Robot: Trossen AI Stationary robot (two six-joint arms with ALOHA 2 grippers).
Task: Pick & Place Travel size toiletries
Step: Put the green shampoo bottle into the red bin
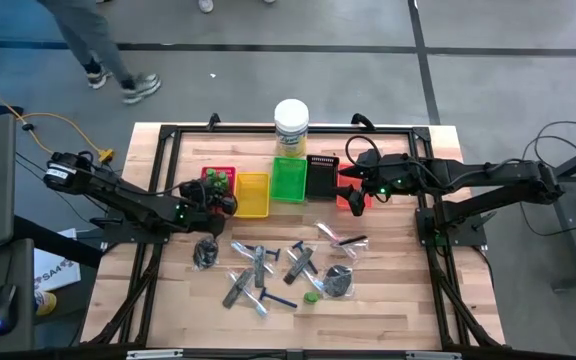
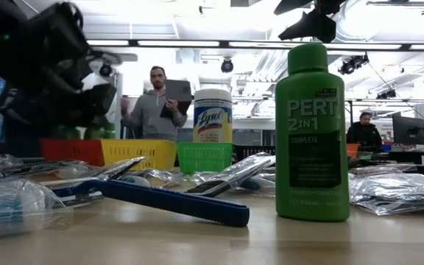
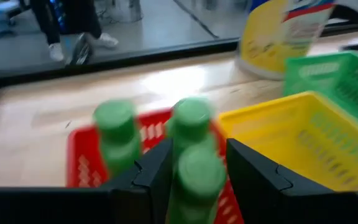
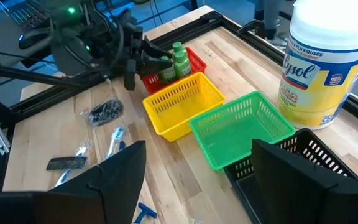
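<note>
Look first at the near half of the table (image 1: 178, 320). Most of the travel size toiletries are waiting there on the wood: dark-blue razors (image 1: 278, 298), grey flat pieces (image 1: 259, 262), clear-sleeved sticks (image 1: 340, 240), two dark shiny bundles (image 1: 206, 253), and one green bottle (image 2: 312, 132) that stands alone near the front edge. So you have plenty left to pick up.

Farther back is the row of small trays. Your left gripper (image 3: 197, 171) is right over the red tray (image 3: 79, 165). Its fingers (image 3: 157, 171) are a little apart, with a small green bottle (image 3: 196, 177) between them. I cannot tell if the fingers hold that bottle or have let it go. Two more green bottles (image 3: 115, 127) stand in the red tray, but that part is not done yet.

The yellow tray (image 4: 182, 102) and the green tray (image 4: 241, 127) next to it look empty, so nothing has gone in those. Your right gripper (image 1: 356, 192) waits over the orange tray at the right end of the row, partly open and holding nothing.

Behind the trays stands the tall jar (image 1: 291, 128) with the white lid. That one is not for picking.
</note>
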